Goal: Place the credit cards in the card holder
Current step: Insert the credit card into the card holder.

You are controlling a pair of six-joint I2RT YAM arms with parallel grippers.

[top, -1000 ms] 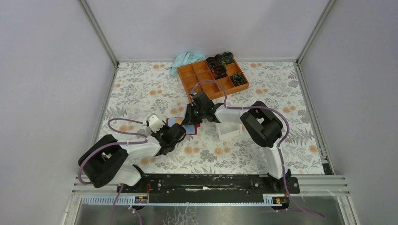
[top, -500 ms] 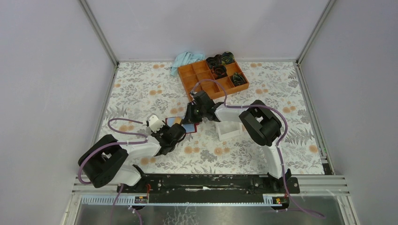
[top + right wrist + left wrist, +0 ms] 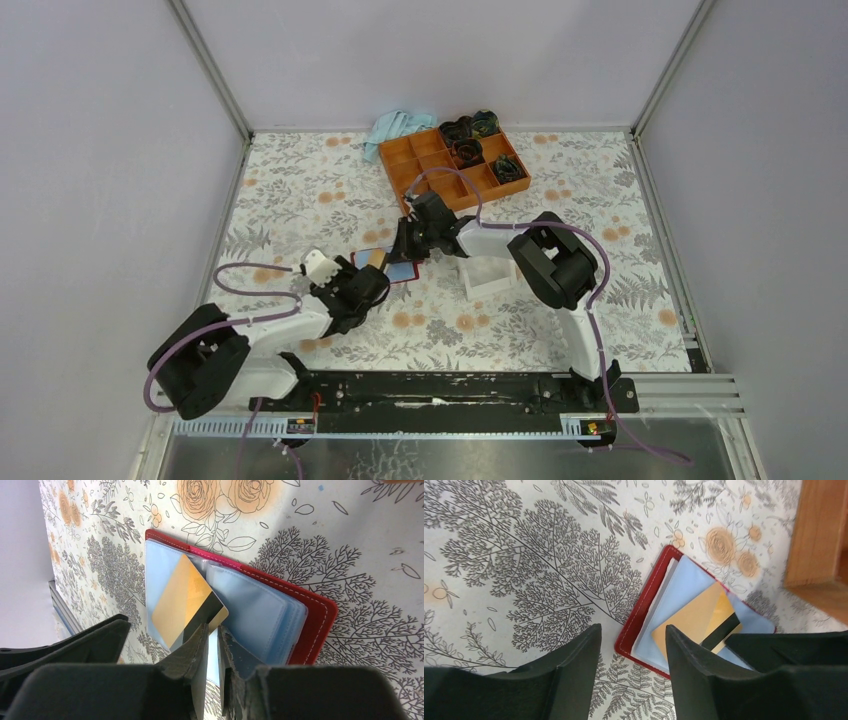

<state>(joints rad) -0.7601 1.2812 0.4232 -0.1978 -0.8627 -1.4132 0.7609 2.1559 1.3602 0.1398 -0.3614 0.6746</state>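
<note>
- Card holder [image 3: 403, 272], seen from overhead, lies open on the flowered table [image 3: 300, 200], mid-table between both grippers. An orange tray [image 3: 455, 165] sits well behind it.
- Left wrist view: the left gripper [image 3: 631, 675] hangs over the holder's near red edge, jaws spread and empty. A gold card [image 3: 694, 622] lies slanted across the pale blue pockets.
- Right wrist view: the right gripper [image 3: 212, 647] pinches the gold card's striped corner, jaws nearly together.
- Risk, as I judge it: nothing pins the holder, so a push could slide it. The card might also ride over the pocket mouth instead of entering.
- Writing: none readable; only the card's black stripe shows.
</note>
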